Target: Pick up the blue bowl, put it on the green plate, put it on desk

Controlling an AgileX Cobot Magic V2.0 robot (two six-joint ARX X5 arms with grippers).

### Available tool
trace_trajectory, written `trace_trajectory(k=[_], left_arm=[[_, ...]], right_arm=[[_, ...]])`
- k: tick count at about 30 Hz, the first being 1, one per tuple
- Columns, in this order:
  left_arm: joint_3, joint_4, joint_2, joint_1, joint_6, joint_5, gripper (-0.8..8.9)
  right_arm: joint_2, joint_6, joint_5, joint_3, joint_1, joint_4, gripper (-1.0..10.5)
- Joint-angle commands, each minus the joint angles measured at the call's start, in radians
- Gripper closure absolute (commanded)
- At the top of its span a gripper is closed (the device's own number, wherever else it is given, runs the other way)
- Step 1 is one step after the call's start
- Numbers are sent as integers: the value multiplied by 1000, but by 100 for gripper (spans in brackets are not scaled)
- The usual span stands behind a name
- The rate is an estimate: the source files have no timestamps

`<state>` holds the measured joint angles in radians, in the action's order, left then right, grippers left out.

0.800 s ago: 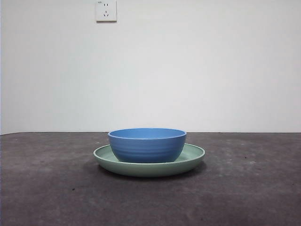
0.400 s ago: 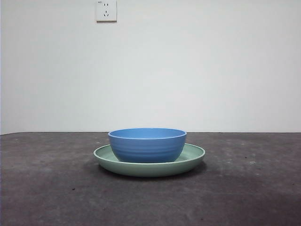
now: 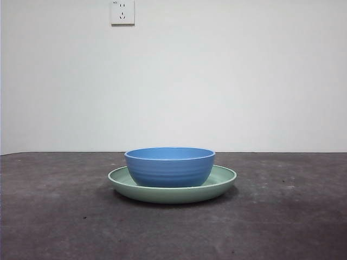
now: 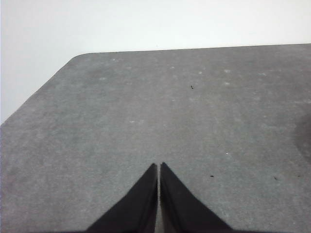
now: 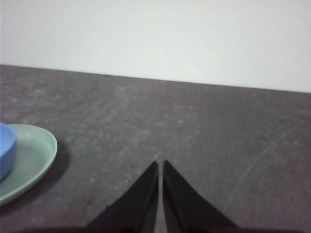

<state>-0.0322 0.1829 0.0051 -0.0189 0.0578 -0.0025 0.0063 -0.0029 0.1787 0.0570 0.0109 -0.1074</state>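
The blue bowl (image 3: 169,167) stands upright inside the green plate (image 3: 222,181), and the plate rests on the desk (image 3: 54,216) near the middle of the front view. In the right wrist view the plate (image 5: 30,158) and a slice of the bowl (image 5: 6,150) show at the picture's edge, well apart from my right gripper (image 5: 160,163), which is shut and empty. My left gripper (image 4: 158,165) is shut over bare desk (image 4: 146,111), with neither bowl nor plate in its view. No arm appears in the front view.
A white wall with a power socket (image 3: 122,12) stands behind the desk. The left wrist view shows the desk's rounded corner (image 4: 80,56) and its side edge.
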Motion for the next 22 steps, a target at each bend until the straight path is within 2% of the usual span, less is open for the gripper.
trace_trajectory(k=[1, 5, 22], left_arm=[[21, 6, -2, -2, -8, -2, 804], [21, 6, -2, -2, -8, -2, 804], [20, 6, -2, -2, -7, -2, 804]], right_arm=[[-3, 18, -4, -26, -2, 9, 938], [-3, 35, -5, -47, -2, -63, 938], [-3, 51, 1, -45, -2, -50, 938]])
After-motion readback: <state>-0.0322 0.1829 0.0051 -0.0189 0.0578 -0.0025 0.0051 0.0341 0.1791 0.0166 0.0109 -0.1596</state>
